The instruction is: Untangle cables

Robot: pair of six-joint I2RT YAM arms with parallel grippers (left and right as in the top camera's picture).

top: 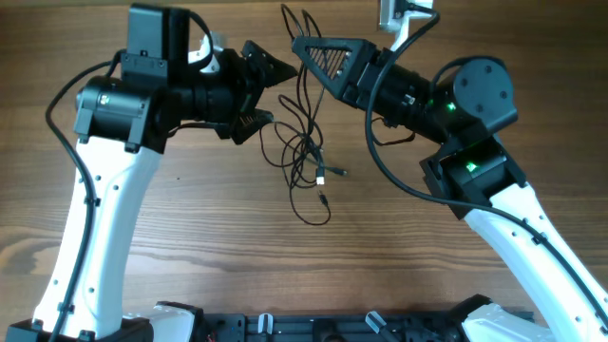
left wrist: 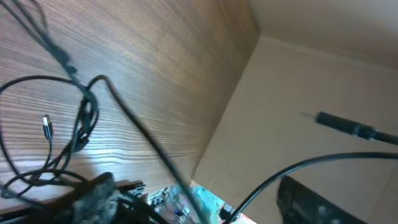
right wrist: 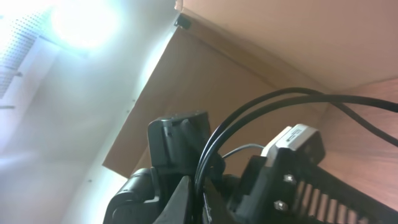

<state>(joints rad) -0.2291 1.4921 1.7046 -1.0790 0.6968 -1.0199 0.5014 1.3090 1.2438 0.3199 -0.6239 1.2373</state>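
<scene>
A robotics lab bench: left arm [top: 104,218] and right arm [top: 532,228] rise from a wood-grain surface [top: 218,256], plain beige panels [left wrist: 311,74] walling its far edge

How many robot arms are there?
2. The left arm comes in from the left side and the right arm from the right. They meet above the tangled cables. No other arm shows in any view.
</scene>
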